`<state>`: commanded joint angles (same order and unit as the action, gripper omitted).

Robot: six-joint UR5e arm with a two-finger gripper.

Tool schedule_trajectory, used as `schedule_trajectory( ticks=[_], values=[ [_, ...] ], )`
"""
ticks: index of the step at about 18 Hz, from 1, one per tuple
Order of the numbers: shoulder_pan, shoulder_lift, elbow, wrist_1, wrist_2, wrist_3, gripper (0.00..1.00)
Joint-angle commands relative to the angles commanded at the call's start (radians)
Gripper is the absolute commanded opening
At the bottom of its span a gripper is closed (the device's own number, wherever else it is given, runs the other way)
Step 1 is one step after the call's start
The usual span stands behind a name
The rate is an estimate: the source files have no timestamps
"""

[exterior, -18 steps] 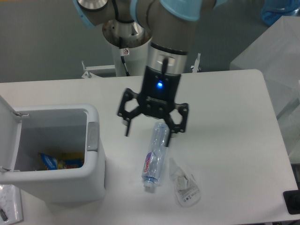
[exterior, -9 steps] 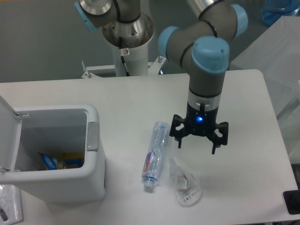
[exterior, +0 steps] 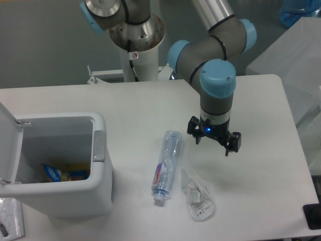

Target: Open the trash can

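The white boxy trash can (exterior: 95, 193) stands at the table's front left. Its lid (exterior: 7, 145) is swung up and back on the left side, so the inside shows, with a yellow and blue wrapper (exterior: 62, 172) at the bottom. The grey push tab (exterior: 99, 146) is on its right wall. My gripper (exterior: 214, 144) hangs open and empty over the table, well to the right of the can and just right of the lying bottle (exterior: 167, 165).
A clear plastic bottle lies on the table between the can and my gripper. A crumpled clear plastic bag (exterior: 198, 199) lies in front of the gripper. A dark object (exterior: 313, 215) sits at the front right corner. The robot base (exterior: 136, 40) stands behind the table.
My gripper has moved from above the bottle's top, near the can, to the right and lower over the table. The can's lid stays open. Bottle and bag have not moved.
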<state>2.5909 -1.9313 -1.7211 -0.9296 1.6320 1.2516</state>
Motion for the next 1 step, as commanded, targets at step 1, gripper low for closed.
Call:
schedule_trajectory(
  ticks=[1],
  values=[
    [0.005, 0.0, 0.0, 0.0, 0.012, 0.008, 1.0]
  ],
)
